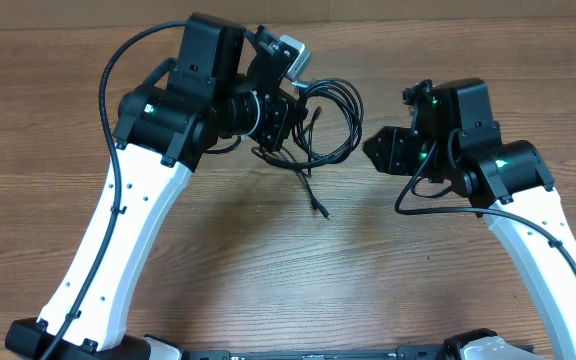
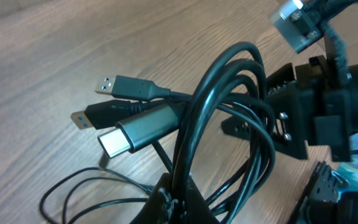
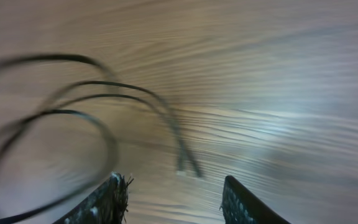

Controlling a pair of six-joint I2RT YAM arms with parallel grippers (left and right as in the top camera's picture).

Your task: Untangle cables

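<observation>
Now L gripper (image 2: 166, 204) pinches cables (image 2: 188, 124) by the loops, plugs poking left; R gripper (image 3: 171, 182) jaws spread, cables ahead-left, apart.

The wooden table (image 1: 448, 60) is light brown with streaked grain. Above it the cables (image 1: 328, 125) hang in loose black loops just beside the left gripper (image 1: 276, 130) and a little apart from the right gripper (image 1: 380, 150). One plug end (image 1: 321, 211) hangs away from both fingertips above bare wood.

Glossy black cables (image 2: 199, 102); matt wood-grain table (image 2: 48, 43)
</observation>
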